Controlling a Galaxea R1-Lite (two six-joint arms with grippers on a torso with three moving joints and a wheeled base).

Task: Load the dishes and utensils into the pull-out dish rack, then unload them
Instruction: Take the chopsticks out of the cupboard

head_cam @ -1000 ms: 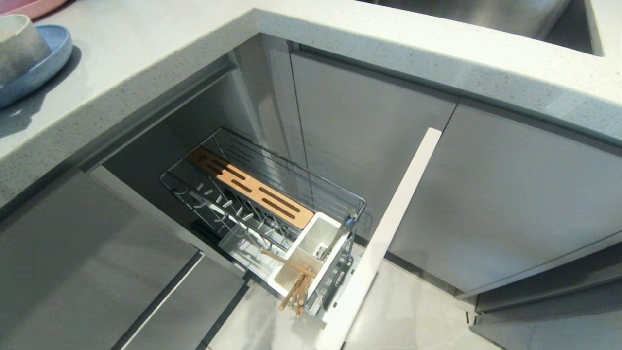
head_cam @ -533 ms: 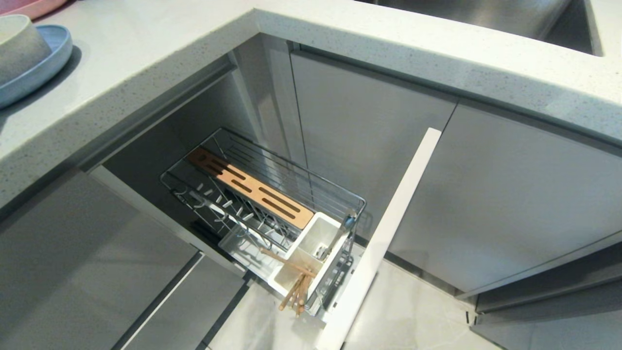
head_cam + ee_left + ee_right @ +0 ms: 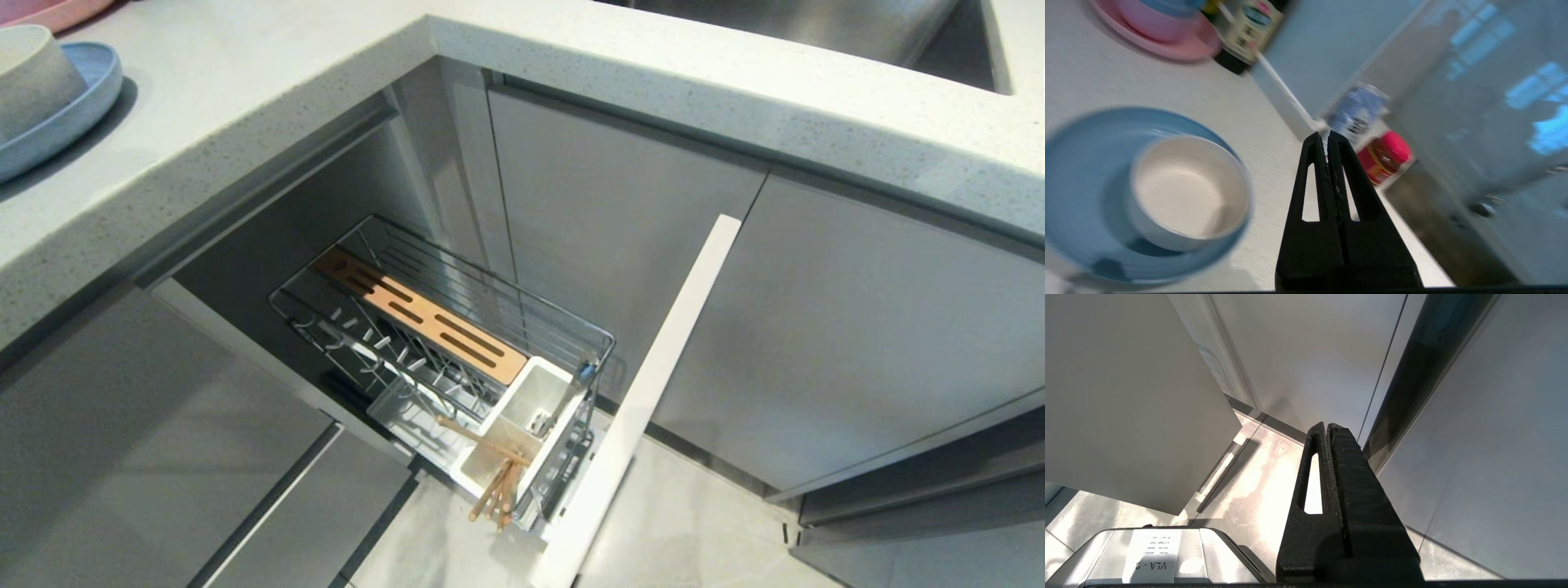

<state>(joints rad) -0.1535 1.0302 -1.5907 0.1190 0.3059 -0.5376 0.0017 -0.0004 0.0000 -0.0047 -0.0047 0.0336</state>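
Left gripper [image 3: 1327,136] is pinched together, empty, at three o'clock of your off-white bowl [image 3: 1188,192] on the blue plate [image 3: 1081,163]. Chopsticks [image 3: 494,486] sit racked.

Head camera looks steeply down on the pull-out dish rack [image 3: 441,359]. Left wrist camera, close above the countertop, shares its blue plate [image 3: 57,106]. Right wrist camera faces cabinet doors.

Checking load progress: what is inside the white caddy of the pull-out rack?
The white caddy holds wooden chopsticks and a metal spoon; its bottom is hidden.
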